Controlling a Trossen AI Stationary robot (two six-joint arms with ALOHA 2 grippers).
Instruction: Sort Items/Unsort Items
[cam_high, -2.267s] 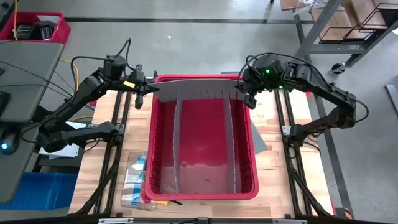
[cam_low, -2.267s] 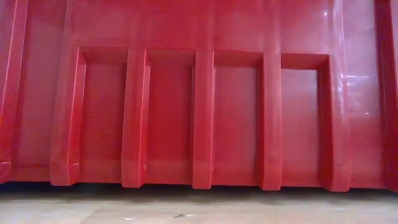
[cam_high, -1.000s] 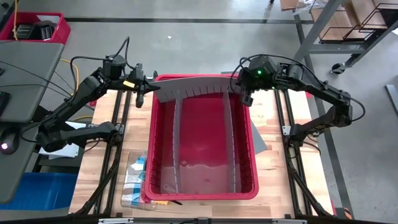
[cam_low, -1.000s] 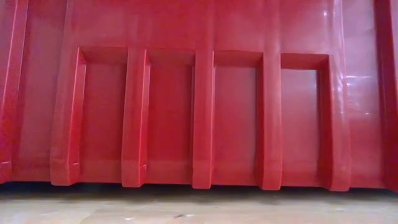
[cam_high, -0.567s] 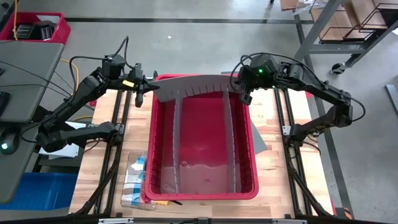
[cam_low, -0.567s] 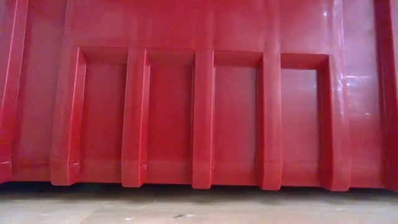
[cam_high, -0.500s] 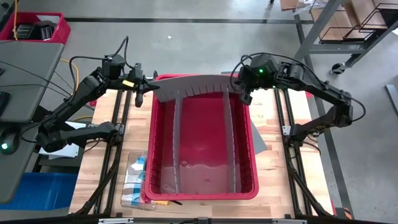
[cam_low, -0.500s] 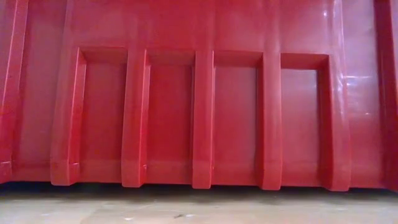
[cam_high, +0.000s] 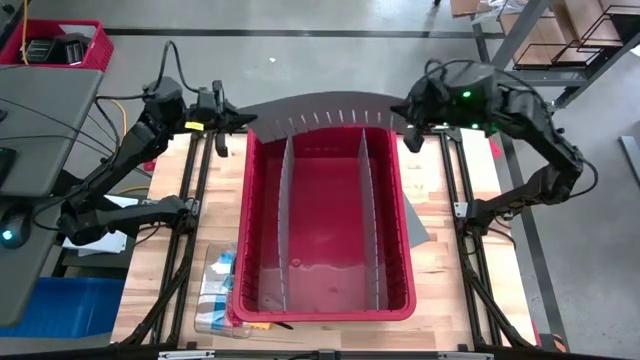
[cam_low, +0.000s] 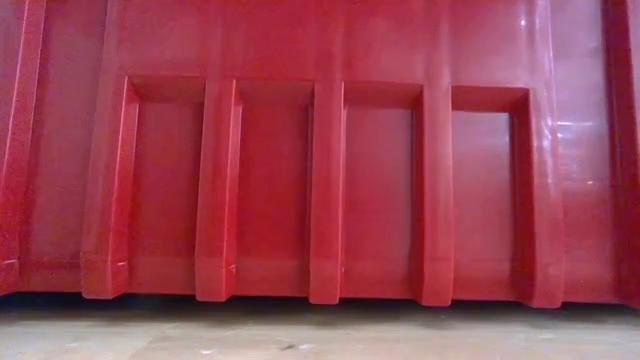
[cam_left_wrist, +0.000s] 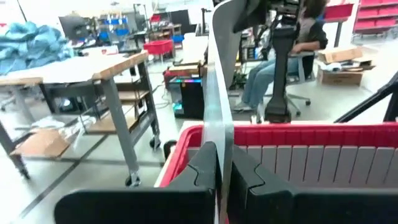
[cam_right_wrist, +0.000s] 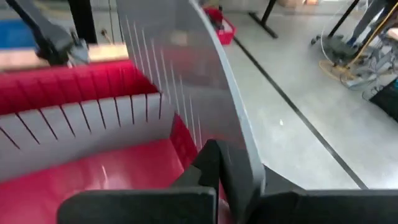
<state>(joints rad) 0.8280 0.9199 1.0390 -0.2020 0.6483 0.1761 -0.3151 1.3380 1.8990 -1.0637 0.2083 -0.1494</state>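
both arms are lifting the grey divider panel (cam_high: 315, 106) above the red bin (cam_high: 325, 310), left gripper (cam_high: 222, 122) and right gripper (cam_high: 408, 120) each pinching an end, so they should be rising evenly together.

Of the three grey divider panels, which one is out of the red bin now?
The long curved panel, held above the far edge of the red bin by the left gripper and right gripper. The two straight panels still stand inside.

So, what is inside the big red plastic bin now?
Inside the red plastic bin, two upright grey divider panels split it into three lanes; their floors look bare. No sortable items show.
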